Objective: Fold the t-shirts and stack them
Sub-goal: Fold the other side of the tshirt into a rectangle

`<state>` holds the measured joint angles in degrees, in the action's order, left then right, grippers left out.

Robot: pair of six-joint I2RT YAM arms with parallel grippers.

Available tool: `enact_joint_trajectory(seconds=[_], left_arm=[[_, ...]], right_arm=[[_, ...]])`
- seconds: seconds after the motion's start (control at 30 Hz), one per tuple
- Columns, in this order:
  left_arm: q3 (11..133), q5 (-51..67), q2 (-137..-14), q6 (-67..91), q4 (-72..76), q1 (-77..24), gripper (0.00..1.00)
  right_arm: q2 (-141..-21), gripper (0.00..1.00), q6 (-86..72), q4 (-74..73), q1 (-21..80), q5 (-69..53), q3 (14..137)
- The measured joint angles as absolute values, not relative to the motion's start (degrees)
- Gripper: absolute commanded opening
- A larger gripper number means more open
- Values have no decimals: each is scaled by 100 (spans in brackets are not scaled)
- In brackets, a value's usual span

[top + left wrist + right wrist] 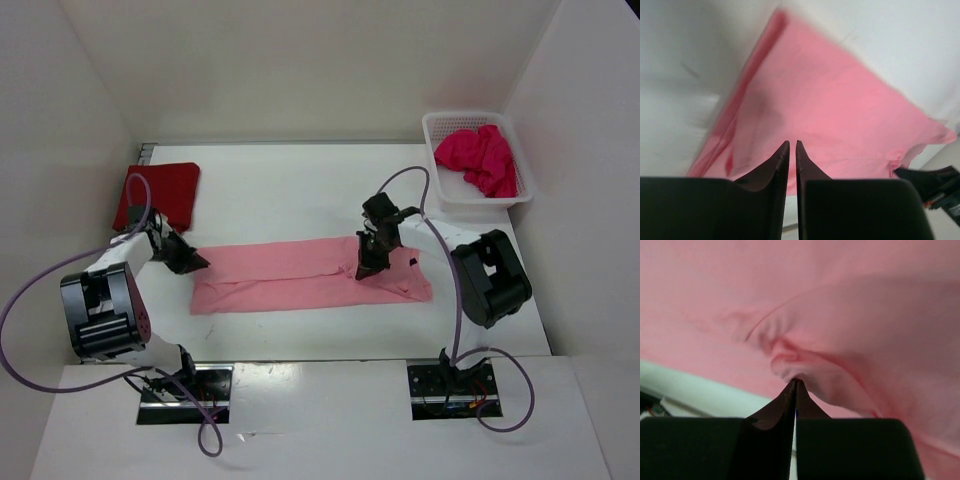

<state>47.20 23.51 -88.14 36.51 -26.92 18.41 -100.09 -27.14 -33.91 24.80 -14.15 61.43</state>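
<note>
Table (300, 190) in white, and stretched across its middle lies the light pink t-shirt (290, 275), folded into a long band. Far right corner, the white mesh basket (430, 125) holds the crumpled magenta t-shirt (480, 158). Far left, the dark red t-shirt (165, 190) sits folded flat. Now the right gripper (366, 268): fingers pressed together, pinching a pucker of the pink cloth near its right end. The left gripper (192, 262) is at the band's left end with just a thin slit between its tips; I can't tell whether any cloth is caught.
</note>
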Motion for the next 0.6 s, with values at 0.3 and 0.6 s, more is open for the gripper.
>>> enact_joint_trajectory(seconds=[0.3, 0.6], left_arm=[[5579, 2126, -8593, 3675, -2591, 1385, 15], [5579, 1994, -8510, 3977, -2502, 565, 19]], right_arm=[[-9271, 1, -2873, -3684, 3009, -1990, 5972], [-9052, 33, -3221, -3752, 3374, -2506, 5795]])
